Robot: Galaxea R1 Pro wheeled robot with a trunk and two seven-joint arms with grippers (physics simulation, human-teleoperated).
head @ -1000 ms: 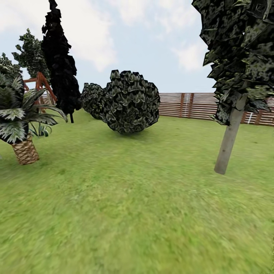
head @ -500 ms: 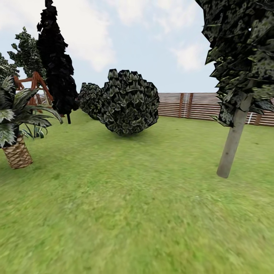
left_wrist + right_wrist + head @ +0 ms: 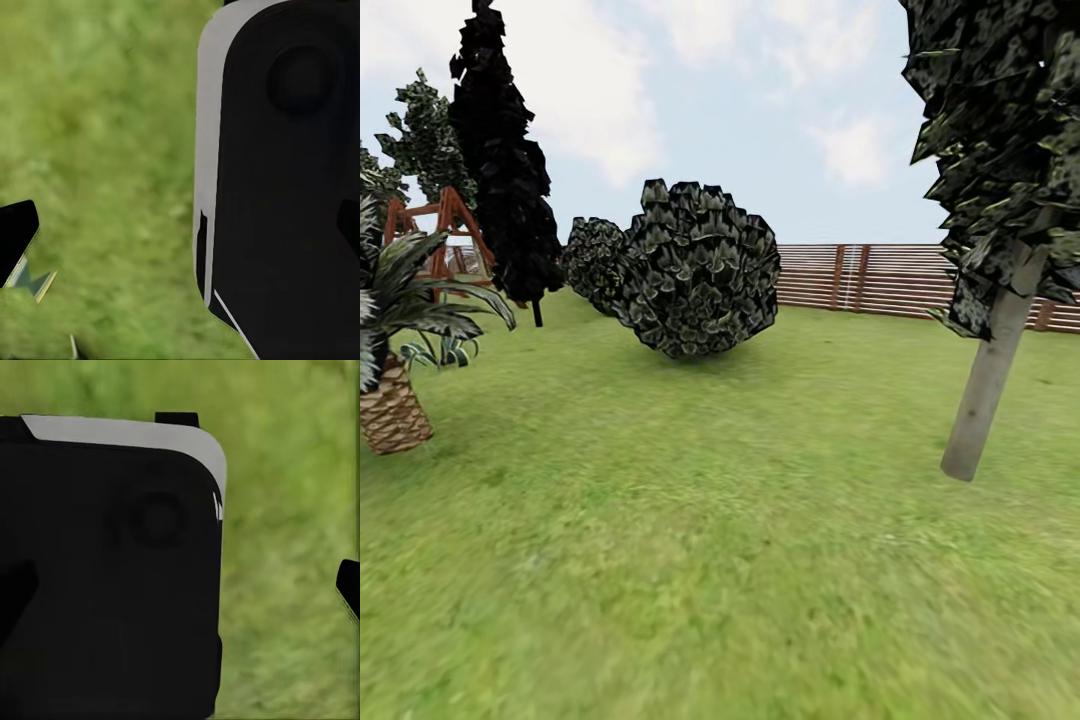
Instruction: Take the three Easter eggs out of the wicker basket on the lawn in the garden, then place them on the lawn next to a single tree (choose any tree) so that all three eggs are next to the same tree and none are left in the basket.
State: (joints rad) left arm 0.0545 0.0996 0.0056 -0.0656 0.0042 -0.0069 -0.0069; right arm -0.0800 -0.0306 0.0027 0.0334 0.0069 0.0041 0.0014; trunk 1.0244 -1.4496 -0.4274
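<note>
Forward rolls the view, so the tree [image 3: 992, 395] looms closer across the lawn [image 3: 700, 540]. Eggs are likely light and slippery; grip their middles. Both grippers are open, I can tell.

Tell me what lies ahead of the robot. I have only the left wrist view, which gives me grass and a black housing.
Observer: In the head view, a tree with a bare grey trunk stands on the lawn at the right.
Operator: Anything on the other side?
Observer: A short palm with a scaly trunk stands at the left edge.
Operator: And further back?
Observer: A round dark bush sits mid-lawn, with a wooden fence behind it.
</note>
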